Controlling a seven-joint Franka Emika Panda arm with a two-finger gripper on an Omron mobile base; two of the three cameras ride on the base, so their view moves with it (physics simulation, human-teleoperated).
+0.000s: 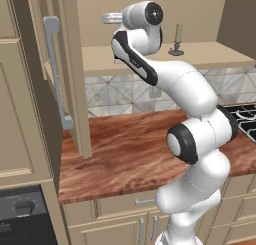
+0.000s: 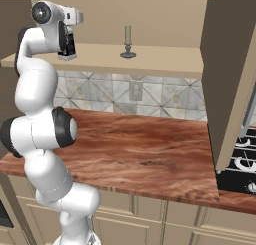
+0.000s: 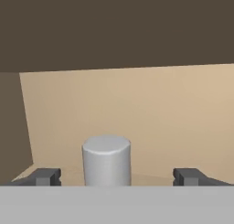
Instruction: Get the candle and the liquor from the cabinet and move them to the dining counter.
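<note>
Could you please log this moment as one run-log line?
gripper: open, astride liquor white cap | candle: upright on cabinet shelf | nothing held

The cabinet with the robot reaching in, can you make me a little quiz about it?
1. True or false: the candle stands upright on the cabinet shelf.
2. In the hand view, what sits between the gripper fingertips? A) a white bottle cap B) a spoon C) an apple
3. Fill in: the gripper's jaws are ____, not yet closed on anything.

Key: 1 true; 2 A; 3 open
</note>
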